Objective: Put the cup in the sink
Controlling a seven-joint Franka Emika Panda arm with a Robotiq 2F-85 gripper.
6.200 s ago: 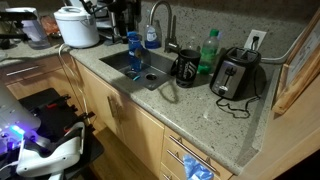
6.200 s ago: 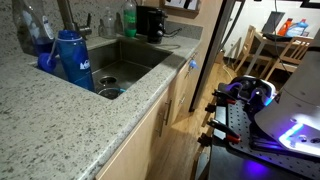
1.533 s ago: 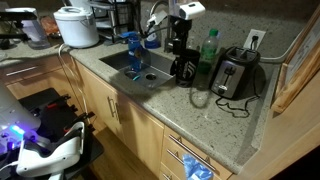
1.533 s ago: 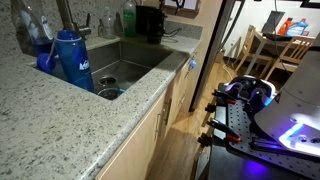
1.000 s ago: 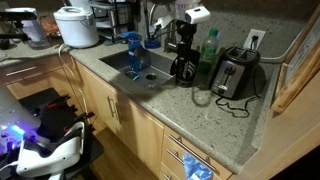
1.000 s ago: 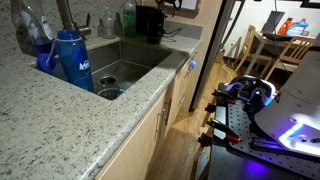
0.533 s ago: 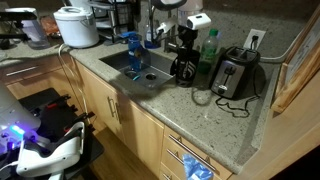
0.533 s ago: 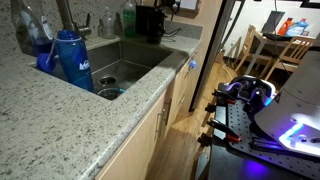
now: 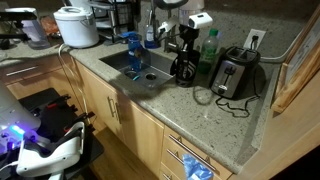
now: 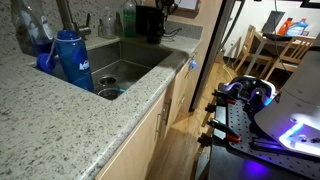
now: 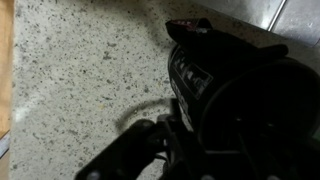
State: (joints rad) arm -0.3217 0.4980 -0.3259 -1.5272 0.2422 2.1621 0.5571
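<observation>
On the worktop (image 9: 215, 125) I count one black cup (image 9: 185, 68), one toaster (image 9: 235, 74), one green bottle (image 9: 209, 50) and one white rice cooker (image 9: 77, 26). There are two blue bottles: a tall blue bottle (image 9: 133, 48) and a smaller blue bottle (image 9: 151, 36). There is one sink (image 9: 118, 62) with one faucet (image 10: 65, 18). One wall socket (image 9: 255, 40) shows behind the toaster.
</observation>
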